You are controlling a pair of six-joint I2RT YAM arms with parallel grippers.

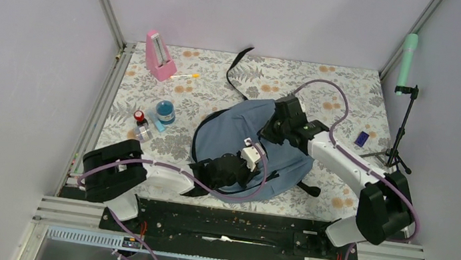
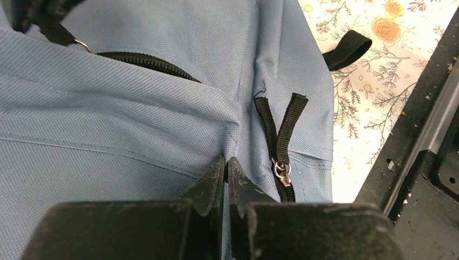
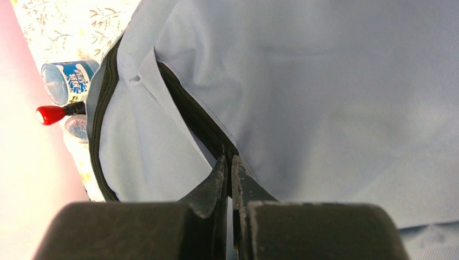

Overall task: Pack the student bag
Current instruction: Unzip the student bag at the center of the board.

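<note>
left pincer (image 2: 226, 161) and right pincer (image 3: 228, 158) each clamped on bag (image 1: 236, 120) fabric; pull unevenly and your thin pinch may slip.

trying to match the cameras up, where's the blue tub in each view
top external: blue tub left of centre, on the floral cloth, left of the student bag.
left wrist: not in it.
right wrist: upper left, past the bag's edge.
shared landmark: the student bag's grey-blue fabric, in all three.

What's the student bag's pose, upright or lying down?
Lying down: the student bag spreads flat on the floral table, with one black strap trailing toward the back wall.
</note>
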